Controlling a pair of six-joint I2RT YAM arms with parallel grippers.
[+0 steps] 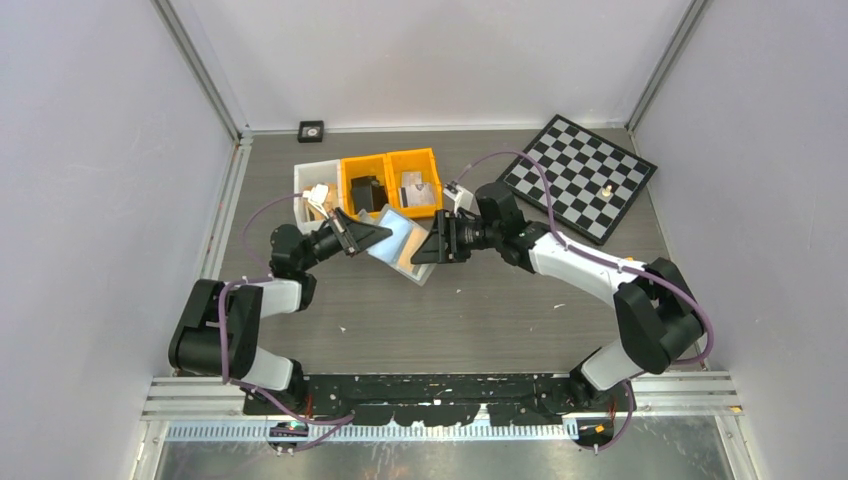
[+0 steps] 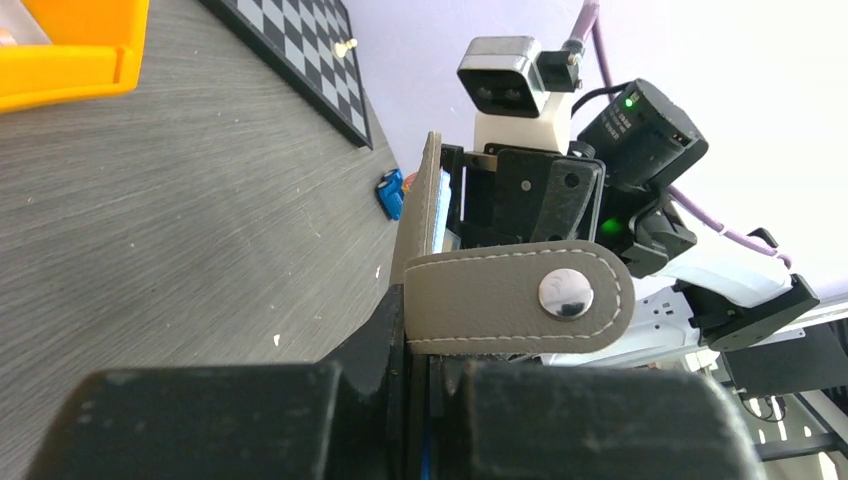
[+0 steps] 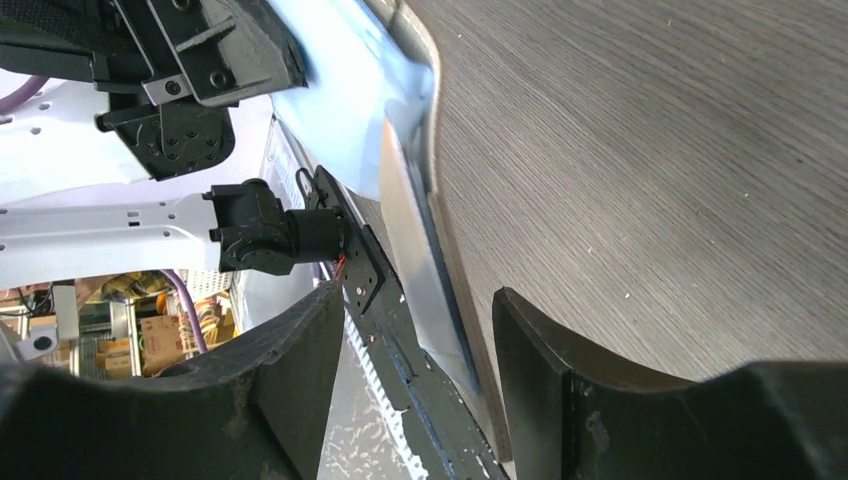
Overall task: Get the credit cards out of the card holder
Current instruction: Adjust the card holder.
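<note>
Two hands meet on the card holder [image 1: 402, 248] at mid-frame, above the table [image 1: 480, 310].
The left hand [image 1: 378, 234] reaches in from the left and is clamped on the holder. The right hand [image 1: 424, 248] comes level from the right, its fingers spread astride the holder's edge.

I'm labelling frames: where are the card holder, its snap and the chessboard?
card holder [image 1: 400, 250]: top view, its middle.
snap [image 2: 565, 293]: left wrist view, middle of the metal stud.
chessboard [image 1: 585, 175]: top view, a middle square.
</note>
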